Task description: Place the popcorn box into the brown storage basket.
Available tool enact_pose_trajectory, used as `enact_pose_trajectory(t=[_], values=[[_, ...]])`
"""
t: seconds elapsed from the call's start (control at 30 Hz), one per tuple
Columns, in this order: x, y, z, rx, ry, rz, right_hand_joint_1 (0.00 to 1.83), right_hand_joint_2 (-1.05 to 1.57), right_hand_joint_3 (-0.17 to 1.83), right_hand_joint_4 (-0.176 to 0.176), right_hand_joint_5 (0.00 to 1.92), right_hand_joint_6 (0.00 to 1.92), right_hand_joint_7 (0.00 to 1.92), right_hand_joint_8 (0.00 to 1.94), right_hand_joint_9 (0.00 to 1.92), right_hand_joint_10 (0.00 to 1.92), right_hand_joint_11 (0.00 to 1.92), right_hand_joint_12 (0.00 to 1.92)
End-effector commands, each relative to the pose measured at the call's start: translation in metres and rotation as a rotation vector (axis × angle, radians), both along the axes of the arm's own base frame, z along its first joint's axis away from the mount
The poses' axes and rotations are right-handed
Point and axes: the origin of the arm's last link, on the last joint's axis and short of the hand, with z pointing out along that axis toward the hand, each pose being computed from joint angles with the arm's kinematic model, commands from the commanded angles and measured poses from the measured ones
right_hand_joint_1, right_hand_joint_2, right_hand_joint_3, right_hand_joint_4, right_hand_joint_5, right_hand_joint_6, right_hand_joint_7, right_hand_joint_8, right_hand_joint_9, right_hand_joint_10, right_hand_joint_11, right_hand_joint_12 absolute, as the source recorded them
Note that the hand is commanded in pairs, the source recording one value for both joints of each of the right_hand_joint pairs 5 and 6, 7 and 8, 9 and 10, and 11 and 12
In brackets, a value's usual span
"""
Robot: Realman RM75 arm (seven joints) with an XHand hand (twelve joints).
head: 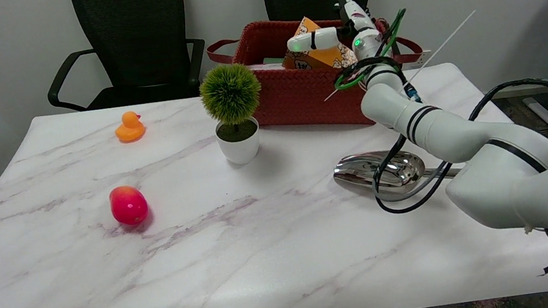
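Marble tabletop [245, 262], basket [293, 96] at far edge.
Right hand [338, 36] open beside popcorn box [312, 57], tilted inside the basket.

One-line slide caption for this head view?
Right hand open beside the orange popcorn box tilted inside the woven reddish-brown storage basket on the marble table.
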Motion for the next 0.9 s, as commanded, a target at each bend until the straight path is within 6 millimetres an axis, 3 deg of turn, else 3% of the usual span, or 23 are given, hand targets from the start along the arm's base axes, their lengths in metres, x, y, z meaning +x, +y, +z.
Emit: enact_pose_trajectory(t=[0.03, 0.33, 0.53, 0.9], values=[[0.031, 0.044, 0.011, -0.025, -0.024, 0.276, 0.89, 0.04, -0.06, 0.0, 0.0, 0.0, 0.28, 0.28, 0.28, 0.28, 0.0, 0.0], [0.048, 0.119, 0.005, -0.12, -0.06, 0.588, 0.9, 0.14, -0.11, 0.0, 0.0, 0.0, 0.32, 0.32, 0.32, 0.32, 0.1, 0.1], [0.043, 0.159, -0.006, -0.147, -0.084, 0.69, 0.91, 0.2, -0.1, 0.0, 0.0, 0.0, 0.36, 0.36, 0.34, 0.34, 0.12, 0.12], [0.022, 0.203, -0.041, -0.091, -0.091, 0.724, 0.91, 0.22, 0.06, 0.0, 0.0, 0.0, 0.37, 0.37, 0.36, 0.36, 0.11, 0.11]])
